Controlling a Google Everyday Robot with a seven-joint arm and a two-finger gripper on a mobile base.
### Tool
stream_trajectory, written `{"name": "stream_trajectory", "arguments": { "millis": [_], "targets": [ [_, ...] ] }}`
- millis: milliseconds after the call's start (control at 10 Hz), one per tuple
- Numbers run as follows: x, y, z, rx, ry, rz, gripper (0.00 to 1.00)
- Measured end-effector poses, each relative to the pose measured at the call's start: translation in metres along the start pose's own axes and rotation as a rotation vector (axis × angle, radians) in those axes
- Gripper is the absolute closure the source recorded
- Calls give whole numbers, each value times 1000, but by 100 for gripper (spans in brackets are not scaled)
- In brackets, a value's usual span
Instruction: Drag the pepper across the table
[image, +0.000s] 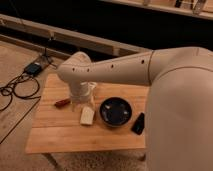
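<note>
The pepper, small, slim and dark red, lies on the left part of the light wooden table. My white arm reaches in from the right and bends down over the table's middle. My gripper hangs below that bend, just right of the pepper, close to it or touching it; I cannot tell which. A white capped bottle shape blends with the gripper there.
A pale rectangular block lies just in front of the gripper. A black bowl stands right of it, and a small dark object lies near the table's right edge. Cables and a box lie on the floor at left.
</note>
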Motion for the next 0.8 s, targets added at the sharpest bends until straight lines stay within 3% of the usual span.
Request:
{"name": "stream_trajectory", "arguments": {
  "millis": [500, 600, 800],
  "targets": [
    [0, 0, 0, 1, 0, 1, 35],
    [-2, -2, 2, 14, 2, -2, 35],
    [-5, 14, 16, 63, 16, -85, 35]
  ]
}}
